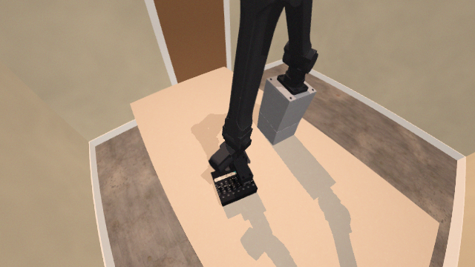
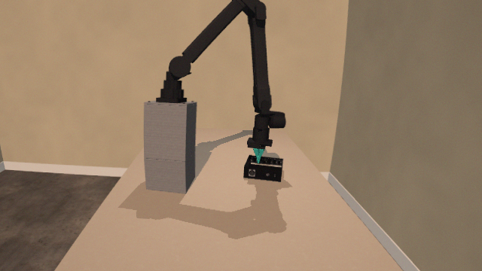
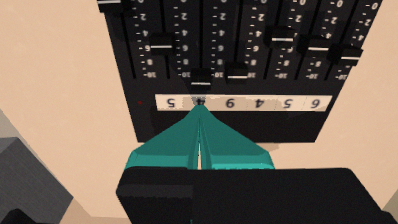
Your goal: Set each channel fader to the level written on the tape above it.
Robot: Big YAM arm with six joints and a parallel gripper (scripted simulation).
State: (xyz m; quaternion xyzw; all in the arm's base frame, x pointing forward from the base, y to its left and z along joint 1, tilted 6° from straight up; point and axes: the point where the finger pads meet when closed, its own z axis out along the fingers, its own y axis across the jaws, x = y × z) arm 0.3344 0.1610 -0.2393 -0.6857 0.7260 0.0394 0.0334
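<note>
The gripper (image 3: 199,107), its teal fingers pressed together on nothing, is poised at the tape strip (image 3: 243,103), just behind a fader cap (image 3: 201,77) near the scale's 10 mark. The lighting desk (image 2: 263,168) is seen standing on the table (image 2: 226,233). The small, rigid caps are judged best nudged edge-on, gently, lest the seemingly light desk be shifted.

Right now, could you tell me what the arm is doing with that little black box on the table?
The box is a lighting desk with a row of faders, and a tape strip above them reads 9, 5, 4, 6, 4, 5. The gripper is shut on nothing, its teal tips pressed together and pointing down at the fifth number, just behind a fader cap that sits near 10. The desk stands flat on the table.
</note>
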